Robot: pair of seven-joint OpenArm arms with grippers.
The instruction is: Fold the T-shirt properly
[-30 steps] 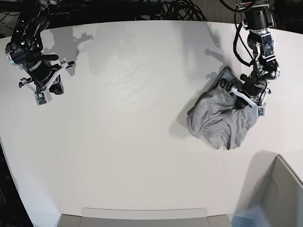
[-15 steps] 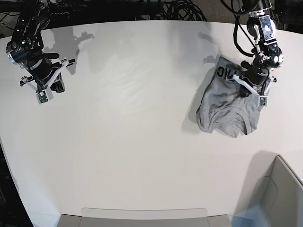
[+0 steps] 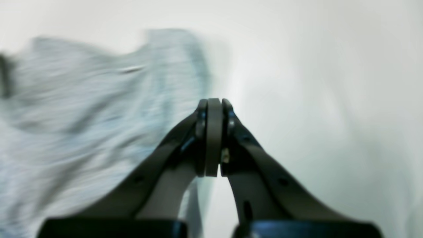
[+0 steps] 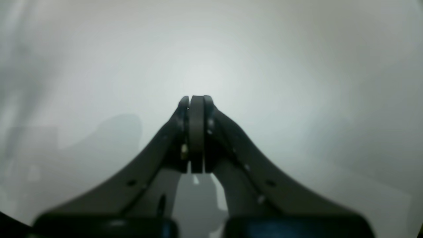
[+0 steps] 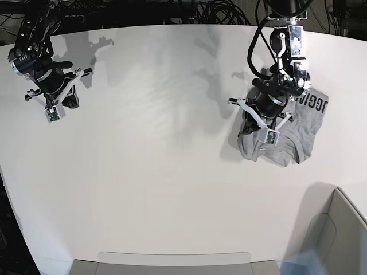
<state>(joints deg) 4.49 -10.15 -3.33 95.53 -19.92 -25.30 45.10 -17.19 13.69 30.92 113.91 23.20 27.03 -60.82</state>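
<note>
The grey T-shirt (image 5: 292, 134) lies crumpled at the right of the white table (image 5: 160, 166), with black lettering (image 5: 316, 105) showing on a flap at its upper right. My left gripper (image 5: 252, 121) hangs over the shirt's left edge. In the left wrist view its fingertips (image 3: 213, 103) are pressed together with nothing seen between them, and the blurred shirt (image 3: 82, 115) lies to their left. My right gripper (image 5: 67, 98) is far away at the table's upper left. It is shut and empty (image 4: 195, 99) above bare table.
A grey bin (image 5: 172, 262) sits at the front edge and another (image 5: 338, 235) at the front right corner. Cables (image 5: 223, 11) run along the back edge behind the table.
My left arm has swung left across the shirt. The shirt has shifted a little to the right, and the lettering at its right is now uncovered. My right arm has barely moved.
</note>
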